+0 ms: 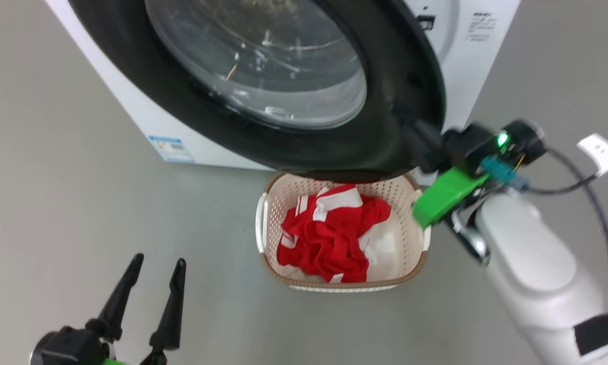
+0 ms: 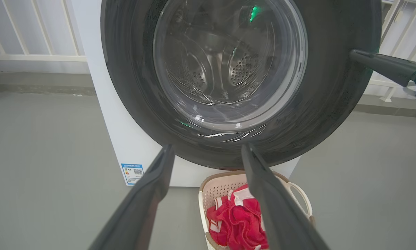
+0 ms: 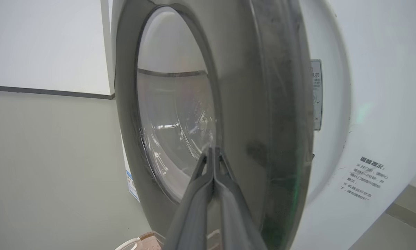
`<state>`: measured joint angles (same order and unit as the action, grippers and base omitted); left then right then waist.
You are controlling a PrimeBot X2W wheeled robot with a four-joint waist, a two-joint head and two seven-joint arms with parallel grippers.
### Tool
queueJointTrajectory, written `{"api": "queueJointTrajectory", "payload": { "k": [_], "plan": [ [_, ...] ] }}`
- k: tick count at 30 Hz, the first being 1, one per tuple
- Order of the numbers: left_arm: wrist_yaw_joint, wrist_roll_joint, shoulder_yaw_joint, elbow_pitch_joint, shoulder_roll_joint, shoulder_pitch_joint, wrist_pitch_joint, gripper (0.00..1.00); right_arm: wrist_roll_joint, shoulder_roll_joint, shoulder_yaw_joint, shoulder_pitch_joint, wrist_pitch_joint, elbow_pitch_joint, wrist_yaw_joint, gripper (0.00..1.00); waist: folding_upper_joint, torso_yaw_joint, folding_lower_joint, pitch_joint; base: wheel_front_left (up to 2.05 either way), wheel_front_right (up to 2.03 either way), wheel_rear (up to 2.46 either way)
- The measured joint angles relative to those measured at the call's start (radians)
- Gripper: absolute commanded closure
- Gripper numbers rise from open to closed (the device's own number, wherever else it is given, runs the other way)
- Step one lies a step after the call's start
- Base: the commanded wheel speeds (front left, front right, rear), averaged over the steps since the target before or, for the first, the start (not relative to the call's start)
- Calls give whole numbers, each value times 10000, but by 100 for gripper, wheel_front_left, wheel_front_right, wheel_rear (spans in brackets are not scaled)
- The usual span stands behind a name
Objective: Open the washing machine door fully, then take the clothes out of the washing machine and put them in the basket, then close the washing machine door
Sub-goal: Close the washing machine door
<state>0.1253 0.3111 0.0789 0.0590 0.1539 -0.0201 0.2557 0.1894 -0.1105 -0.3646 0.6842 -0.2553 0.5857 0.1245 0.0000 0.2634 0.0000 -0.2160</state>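
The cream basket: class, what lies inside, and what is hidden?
Crumpled red-and-white fabric clothes lie in the cream perforated plastic basket. Anything beneath them is covered; the black-rimmed round door hides its far rim.

the washing machine door (image 1: pixel 395 76) overhangs the basket (image 1: pixel 344 284) at its back; front seemingly clear.

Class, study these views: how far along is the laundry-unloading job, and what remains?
Done: the red clothes lie in the basket below the door. In hand: the right gripper, shut, appears to press its tips on the washing machine door, which stands slightly off the washing machine front. Left: pushing the door fully shut. The left gripper hangs open and empty.
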Motion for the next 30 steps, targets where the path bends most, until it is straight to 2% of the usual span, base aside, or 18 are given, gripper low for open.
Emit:
{"api": "queueJointTrajectory", "payload": {
  "k": [13, 25, 30],
  "plan": [
    [0, 267, 54, -10, 23, -676, 0, 0, -347, -244, 938, 1570, -2, 151, 73, 100, 0, 297, 0, -1071, 0, 0, 0],
    [0, 336, 355, 171, 58, -1118, 0, 0, -702, -514, 1095, 3344, -4, 1068, 75, 100, 0, 365, 0, -1716, 0, 0, 0],
    [0, 336, 399, 236, 58, -1260, 0, 0, -848, -405, 1319, 3585, -44, 1304, 163, 100, 0, 403, 0, -1788, 0, 0, 0]
  ]
}}
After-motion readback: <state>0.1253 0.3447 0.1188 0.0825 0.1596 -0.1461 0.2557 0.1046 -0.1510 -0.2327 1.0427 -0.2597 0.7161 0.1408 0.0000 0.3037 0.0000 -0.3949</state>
